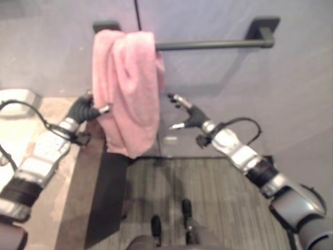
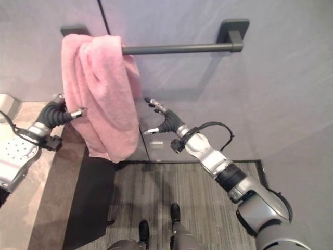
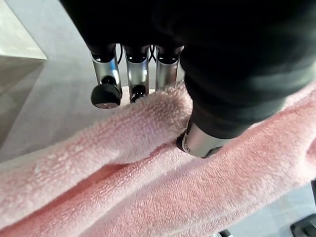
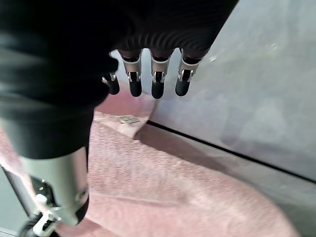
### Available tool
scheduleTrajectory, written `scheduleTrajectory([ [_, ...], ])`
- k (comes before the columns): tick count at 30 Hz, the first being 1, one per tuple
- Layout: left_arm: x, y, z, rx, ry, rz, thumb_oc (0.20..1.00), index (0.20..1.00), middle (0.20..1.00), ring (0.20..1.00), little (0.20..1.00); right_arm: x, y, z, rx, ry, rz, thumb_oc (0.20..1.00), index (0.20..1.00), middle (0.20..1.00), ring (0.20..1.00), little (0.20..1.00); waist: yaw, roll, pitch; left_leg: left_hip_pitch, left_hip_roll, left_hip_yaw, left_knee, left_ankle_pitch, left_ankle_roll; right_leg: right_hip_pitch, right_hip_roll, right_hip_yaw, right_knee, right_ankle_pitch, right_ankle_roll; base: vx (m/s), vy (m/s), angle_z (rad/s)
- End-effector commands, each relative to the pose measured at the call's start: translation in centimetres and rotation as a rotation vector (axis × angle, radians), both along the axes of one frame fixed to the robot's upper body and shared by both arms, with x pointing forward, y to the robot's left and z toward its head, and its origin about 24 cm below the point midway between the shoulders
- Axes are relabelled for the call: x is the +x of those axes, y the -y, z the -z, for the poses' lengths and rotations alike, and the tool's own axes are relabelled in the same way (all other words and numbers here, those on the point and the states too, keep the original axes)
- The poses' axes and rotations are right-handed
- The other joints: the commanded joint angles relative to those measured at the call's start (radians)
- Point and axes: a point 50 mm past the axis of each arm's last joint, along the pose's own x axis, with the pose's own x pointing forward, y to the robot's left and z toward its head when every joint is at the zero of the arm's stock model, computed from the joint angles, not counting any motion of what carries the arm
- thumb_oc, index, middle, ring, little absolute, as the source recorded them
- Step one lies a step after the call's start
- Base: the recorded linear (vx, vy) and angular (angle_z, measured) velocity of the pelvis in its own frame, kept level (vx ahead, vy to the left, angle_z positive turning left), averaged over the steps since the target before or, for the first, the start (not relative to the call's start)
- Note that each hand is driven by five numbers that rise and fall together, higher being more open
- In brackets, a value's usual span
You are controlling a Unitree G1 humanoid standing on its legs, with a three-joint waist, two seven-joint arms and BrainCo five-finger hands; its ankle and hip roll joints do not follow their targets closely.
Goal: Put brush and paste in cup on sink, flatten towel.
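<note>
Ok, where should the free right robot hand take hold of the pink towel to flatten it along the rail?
Probably the towel's loose hanging edge on the side facing the bare rail, approached from the right. It hangs bunched at the rail's left end, the left robot hand already pinches its other edge, and the right robot hand hovers open beside it.

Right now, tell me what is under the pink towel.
The pink towel hangs bunched over the dark rail. The left robot hand pinches its edge; fingertips behind the fold are hidden.

Head stereo pair looks down at wall, both sharing towel [image 2: 99, 94] and rail [image 2: 177, 49]; each wrist cam looks along its hand, very close to towel.
</note>
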Motion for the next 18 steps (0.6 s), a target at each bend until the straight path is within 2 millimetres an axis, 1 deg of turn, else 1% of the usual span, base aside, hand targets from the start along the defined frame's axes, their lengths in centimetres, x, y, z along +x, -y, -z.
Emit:
scheduleTrajectory([
  [1,0.9,0.6,-3.1,-0.021,0.123,0.011,0.200,0.200,0.200,0.200,0.200,0.9,-2.0,-3.4,0.073,0.087,-0.040,1.000,1.000,1.000,1.000,1.000,0.019,-0.008,0.005,-0.062,-0.033,-0.036,0.012,0.008,0.022,0.053,-0.027,-0.004,-0.002,-0.093,0.067,0.00,0.000,0.00],
  [2,1.0,0.6,-3.0,-0.030,0.119,0.007,0.200,0.200,0.200,0.200,0.200,1.0,-2.4,-3.6,0.077,0.079,-0.047,1.000,1.000,1.000,1.000,1.000,0.021,-0.011,0.006,-0.063,-0.032,-0.037,0.012,0.008,0.022,0.052,-0.026,-0.004,-0.002,-0.093,0.066,0.00,0.000,0.00],
  [5,1.1,0.7,-3.0,-0.029,0.122,0.005,0.200,0.200,0.200,0.200,0.200,1.3,-2.8,-3.9,0.068,0.075,-0.048,1.000,1.000,1.000,1.000,1.000,0.026,-0.014,0.006,-0.065,-0.032,-0.036,0.012,0.008,0.022,0.049,-0.026,-0.003,-0.002,-0.092,0.066,0.00,0.000,0.00],
  [8,1.4,1.0,-3.4,-0.030,0.133,0.013,0.200,0.200,0.200,0.200,0.200,1.7,-3.5,-3.2,0.120,-0.038,-0.084,1.000,1.000,1.000,1.000,1.000,0.031,-0.021,0.007,-0.074,-0.031,-0.040,0.012,0.012,0.020,0.042,-0.026,-0.006,-0.002,-0.092,0.064,0.00,0.000,0.00],
  [9,1.4,1.0,-3.4,-0.030,0.134,0.013,0.200,0.200,0.200,0.200,0.200,1.7,-3.5,-3.2,0.120,-0.038,-0.084,1.000,1.000,1.000,1.000,1.000,0.031,-0.021,0.007,-0.074,-0.031,-0.040,0.012,0.012,0.020,0.041,-0.026,-0.006,-0.002,-0.092,0.064,0.00,0.000,0.00],
  [10,1.6,1.2,-3.7,-0.026,0.137,0.020,0.200,0.200,0.200,0.200,0.200,1.9,-4.0,-3.0,0.141,-0.098,-0.105,1.000,1.000,1.000,1.000,1.000,0.034,-0.026,0.008,-0.078,-0.030,-0.042,0.012,0.015,0.019,0.039,-0.026,-0.010,-0.002,-0.093,0.063,0.00,0.000,0.00],
  [11,1.6,1.2,-3.7,-0.026,0.137,0.020,0.200,0.200,0.200,0.200,0.200,1.9,-4.0,-3.0,0.141,-0.098,-0.105,1.000,1.000,1.000,1.000,1.000,0.034,-0.026,0.008,-0.078,-0.031,-0.042,0.012,0.015,0.019,0.039,-0.026,-0.010,-0.002,-0.093,0.063,0.01,-0.008,0.05],
  [12,1.7,1.3,-4.1,-0.019,0.139,0.024,0.200,0.200,0.200,0.200,0.200,2.1,-4.4,-3.1,0.161,-0.135,-0.118,1.000,1.000,1.000,1.000,1.000,0.039,-0.031,0.009,-0.082,-0.030,-0.045,0.012,0.017,0.017,0.037,-0.026,-0.013,-0.002,-0.092,0.062,0.00,-0.008,0.06],
  [15,1.7,1.3,-4.3,-0.016,0.142,0.031,0.200,0.200,0.200,0.200,0.200,2.5,-4.7,-3.6,0.164,-0.145,-0.119,1.000,1.000,1.000,1.000,1.000,0.044,-0.034,0.011,-0.087,-0.029,-0.049,0.012,0.019,0.017,0.033,-0.026,-0.016,-0.002,-0.091,0.062,0.00,-0.003,0.10],
  [18,1.7,1.3,-4.3,-0.016,0.142,0.031,0.200,0.200,0.200,0.200,0.200,2.5,-4.7,-3.6,0.164,-0.145,-0.119,1.000,1.000,1.000,1.000,1.000,0.044,-0.034,0.011,-0.087,-0.029,-0.049,0.012,0.019,0.017,0.033,-0.026,-0.016,-0.002,-0.091,0.062,0.00,0.000,0.01],
])
